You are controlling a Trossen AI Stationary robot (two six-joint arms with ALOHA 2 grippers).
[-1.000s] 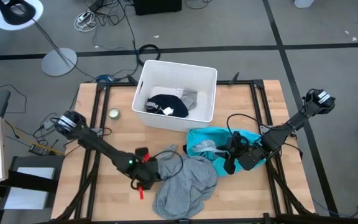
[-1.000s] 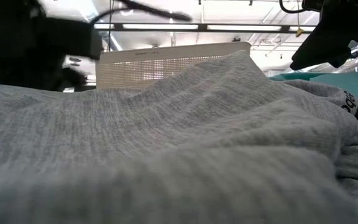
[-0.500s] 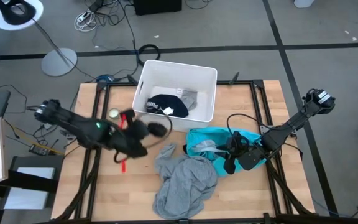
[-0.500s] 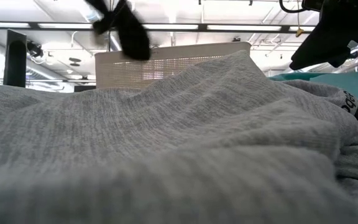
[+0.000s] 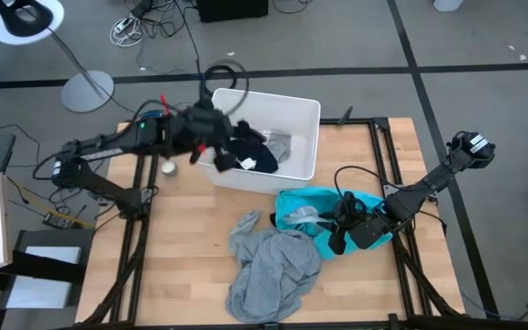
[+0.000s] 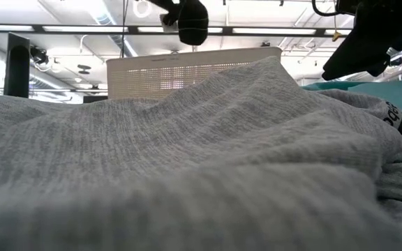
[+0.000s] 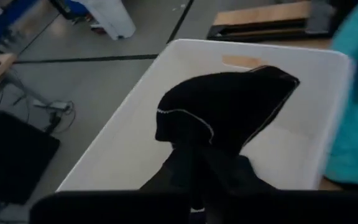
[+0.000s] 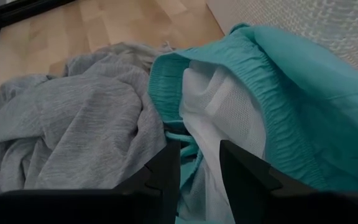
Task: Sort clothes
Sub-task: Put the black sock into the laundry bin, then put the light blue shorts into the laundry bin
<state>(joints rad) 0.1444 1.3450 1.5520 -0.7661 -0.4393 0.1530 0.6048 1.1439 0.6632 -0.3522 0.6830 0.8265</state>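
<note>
Swung up from the grey shirt [image 5: 273, 268] near the surface's front edge, my left hand [image 5: 211, 131] now hangs over the white bin [image 5: 302, 112] at the back edge, pinching a black sock [image 7: 225, 109]. My right hand [image 8: 197, 163] rests slightly parted, empty, over the turquoise garment [image 5: 314, 213] towards the right edge.

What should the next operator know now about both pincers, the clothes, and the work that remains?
Left pincer: over the white bin's left edge, shut on a black sock hanging above the inside.
Right pincer: open, low over the turquoise garment, holding nothing.
Done: dark navy pieces and a small grey piece already lie in the bin.
Left: release the sock, then deal with the turquoise garment and the grey shirt on the table.
</note>
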